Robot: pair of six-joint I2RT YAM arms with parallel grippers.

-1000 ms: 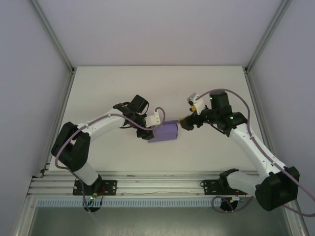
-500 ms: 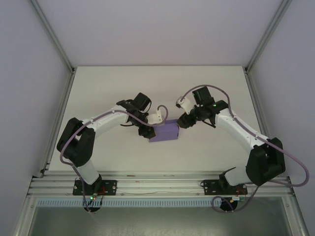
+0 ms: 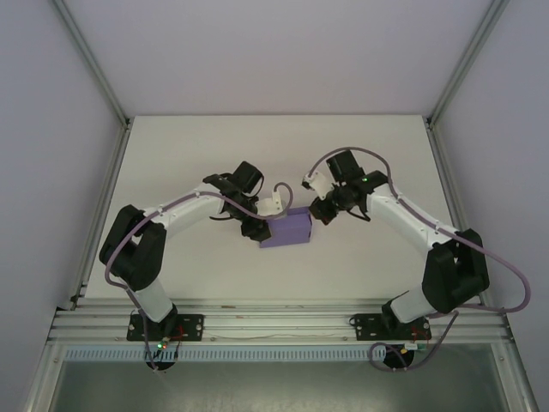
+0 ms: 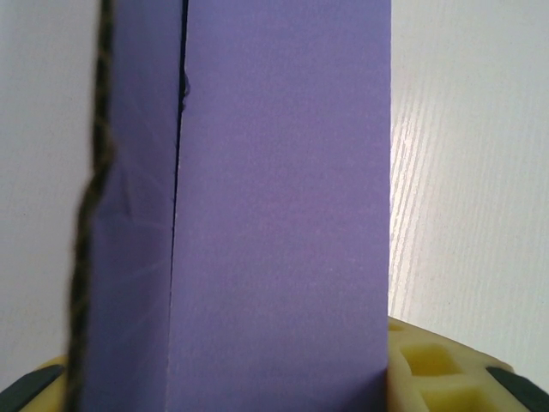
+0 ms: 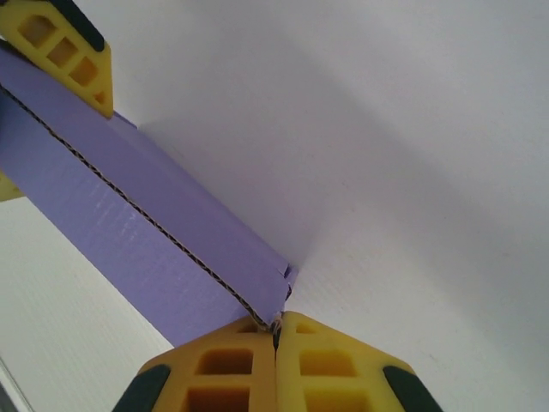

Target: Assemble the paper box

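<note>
The paper box (image 3: 286,229) is a small purple rectangular box lying mid-table. My left gripper (image 3: 260,228) is shut on its left end. In the left wrist view the purple card (image 4: 274,215) sits between the yellow fingers (image 4: 433,373), with a seam running down its left side. My right gripper (image 3: 320,212) is at the box's right end. In the right wrist view its jaws (image 5: 276,330) are pressed together, their tips touching the near corner of the box (image 5: 154,232), where the card's corrugated edge shows. A left-gripper finger (image 5: 69,51) rests on the far end.
The white table (image 3: 214,154) is bounded by grey enclosure walls and slanted aluminium posts (image 3: 107,94). An aluminium rail (image 3: 274,313) with both arm bases runs along the near edge. Cables loop above both wrists.
My right arm swung in to the left and its gripper went from open to shut at the box's right corner. The left arm shifted slightly, still holding the box.
</note>
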